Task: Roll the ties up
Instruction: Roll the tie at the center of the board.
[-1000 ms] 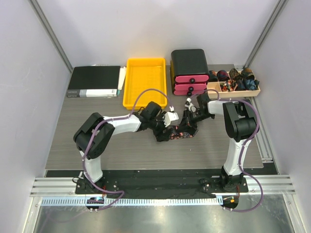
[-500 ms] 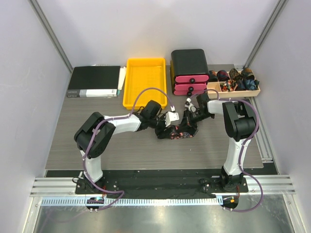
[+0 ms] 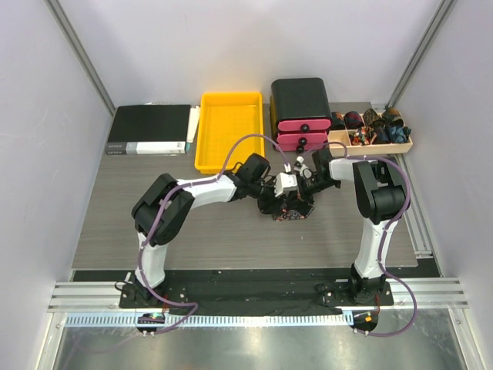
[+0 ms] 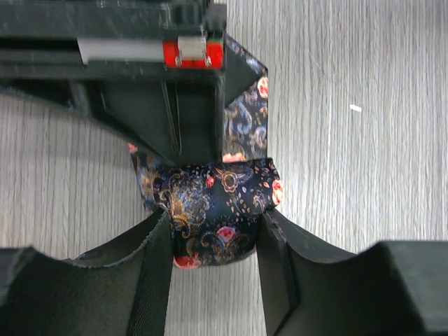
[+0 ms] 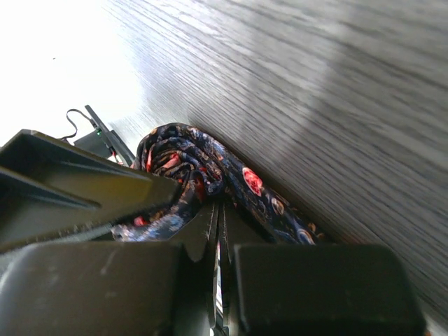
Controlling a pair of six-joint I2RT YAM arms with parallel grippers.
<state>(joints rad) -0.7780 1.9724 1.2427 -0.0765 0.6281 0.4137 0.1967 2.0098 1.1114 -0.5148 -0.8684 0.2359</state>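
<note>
One tie [image 3: 290, 210], dark fabric with red and orange speckles, lies mid-table, wound into a tight roll. In the left wrist view the roll [image 4: 213, 206] sits between my left gripper's [image 4: 213, 234] fingers, which press on both its sides. A short flat length of the tie [image 4: 245, 126] runs up from the roll beside the right gripper's black body [image 4: 161, 84]. In the right wrist view my right gripper [image 5: 218, 213] is closed, its tips on the fabric beside the roll. In the top view the left gripper [image 3: 279, 200] and the right gripper [image 3: 299, 197] meet at the tie.
A yellow tray [image 3: 229, 127] stands at the back, with a black binder [image 3: 150, 129] to its left. A black drawer unit with pink drawers [image 3: 300, 112] is just behind the grippers. A wooden box of rolled ties [image 3: 371, 131] sits at the back right.
My left gripper has moved right, up against the right gripper, and the stretched-out tie has shortened into a compact roll. The right arm has barely moved.
</note>
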